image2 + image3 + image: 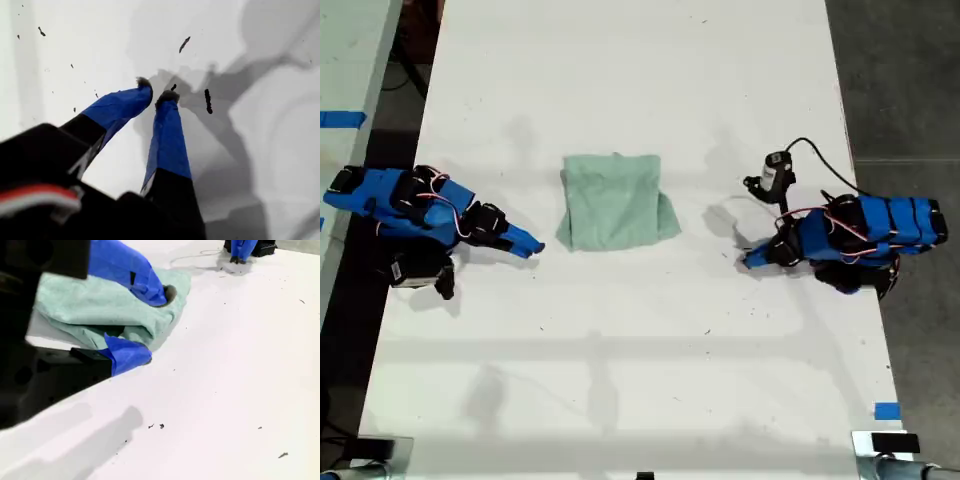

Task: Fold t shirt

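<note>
Right, the small pale mint-green cloth t shirt (615, 200) lies bunched into a rough, wrinkled rectangle on the white table (620, 80). It sits about midway between the table's two long edges and a little nearer the edge at the exterior view's top. The corner of the cloth towards the exterior view's lower right bulges outward.

My second gripper (530, 244), blue-taped, rests low on the table just beside the shirt's corner on the exterior view's left, apart from the cloth as far as I can see. In the second wrist view its jaws (156, 325) are spread, with the shirt (100, 305) lying just past them and nothing clasped.

My first gripper (748, 262) sits on the other side, well apart from the shirt, tip down on bare table. In the first wrist view its blue fingertips (156, 92) are drawn almost together, holding nothing.

A small black module on a black cable (777, 172) stands just beside that arm.
</note>
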`<move>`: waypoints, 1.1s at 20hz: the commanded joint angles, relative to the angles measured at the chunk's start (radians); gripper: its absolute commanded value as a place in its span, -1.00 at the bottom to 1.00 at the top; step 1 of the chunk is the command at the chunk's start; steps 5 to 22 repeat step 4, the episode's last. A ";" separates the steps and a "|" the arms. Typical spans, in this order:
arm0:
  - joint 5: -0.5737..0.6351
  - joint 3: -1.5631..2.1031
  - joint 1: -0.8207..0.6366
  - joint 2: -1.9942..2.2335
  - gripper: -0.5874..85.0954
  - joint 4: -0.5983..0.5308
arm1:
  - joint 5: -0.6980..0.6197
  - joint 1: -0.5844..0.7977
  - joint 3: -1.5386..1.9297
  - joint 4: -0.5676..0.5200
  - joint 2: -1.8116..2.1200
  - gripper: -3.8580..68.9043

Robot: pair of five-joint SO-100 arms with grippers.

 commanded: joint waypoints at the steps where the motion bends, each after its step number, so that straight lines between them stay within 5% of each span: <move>1: 0.011 0.043 0.006 0.008 -0.64 -0.009 | -0.015 -0.006 0.049 -0.026 0.009 -0.76; 22: 0.011 0.043 0.006 0.008 -0.64 -0.009 | -0.015 -0.006 0.049 -0.026 0.009 -0.76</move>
